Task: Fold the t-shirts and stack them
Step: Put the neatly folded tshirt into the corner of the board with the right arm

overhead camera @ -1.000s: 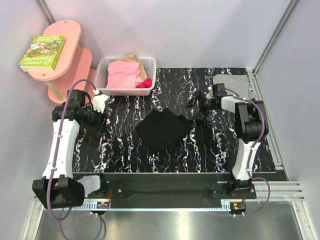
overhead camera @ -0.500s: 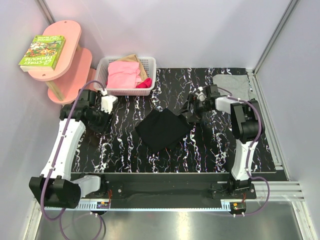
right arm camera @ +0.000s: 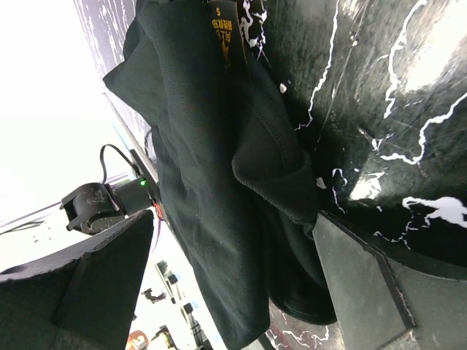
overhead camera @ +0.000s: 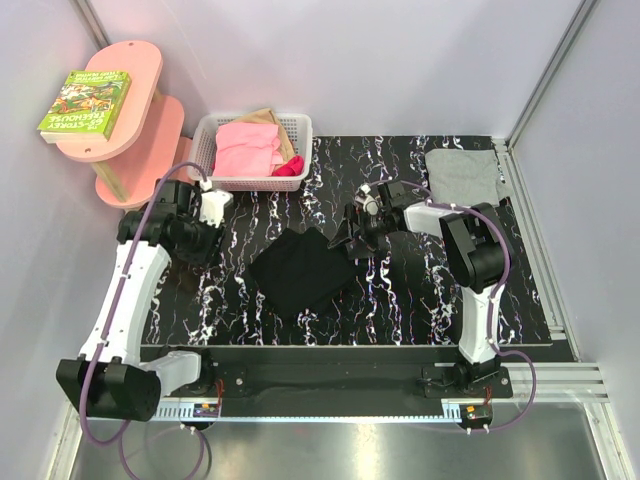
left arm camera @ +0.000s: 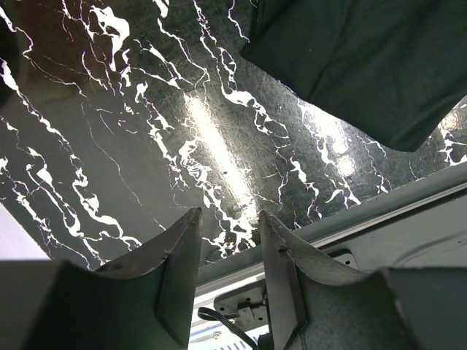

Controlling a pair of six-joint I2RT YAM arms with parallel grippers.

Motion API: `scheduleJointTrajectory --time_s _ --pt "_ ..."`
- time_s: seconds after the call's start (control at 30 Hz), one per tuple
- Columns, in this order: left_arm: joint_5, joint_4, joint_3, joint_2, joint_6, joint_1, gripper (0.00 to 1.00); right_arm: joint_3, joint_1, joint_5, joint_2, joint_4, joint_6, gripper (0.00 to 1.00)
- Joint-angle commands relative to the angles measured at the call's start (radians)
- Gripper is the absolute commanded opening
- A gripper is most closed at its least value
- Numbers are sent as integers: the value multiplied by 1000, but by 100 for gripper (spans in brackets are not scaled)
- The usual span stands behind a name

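Note:
The black t-shirt (overhead camera: 300,270) lies folded into a rough square at the middle of the table, plain side up. My right gripper (overhead camera: 346,238) is low at the shirt's right corner, and its jaws are wide open. In the right wrist view the shirt's rolled hem (right arm camera: 277,182) lies between the fingers of that gripper (right arm camera: 233,219), pressed against one. The light grey t-shirt (overhead camera: 462,175) lies folded flat at the back right. My left gripper (overhead camera: 203,243) hovers left of the black shirt (left arm camera: 365,65). The left gripper (left arm camera: 228,215) is open over bare table, with nothing between its fingers.
A white basket (overhead camera: 300,125) of pink clothes stands at the back left of the black marbled table (overhead camera: 420,300). A pink shelf (overhead camera: 140,65) with a green book (overhead camera: 85,102) stands beyond the left edge. A metal rail (overhead camera: 330,385) runs along the near edge.
My right gripper has swept left, away from the grey shirt, and pushed the black shirt leftward with it. The left arm has hardly moved.

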Motion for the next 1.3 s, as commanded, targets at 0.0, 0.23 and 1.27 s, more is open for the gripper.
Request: scheduleJointTrajectory --time_s 0.0,0.23,1.27 --pt "-5 34 15 17 -25 -15 41 -109 39 181 80 -84 -21 100" --pt "-16 82 33 162 -53 -232 41 -134 45 190 66 -79 -14 100" --pt "50 283 -85 672 -108 -570 32 -109 41 348 -78 -328 -38 100"
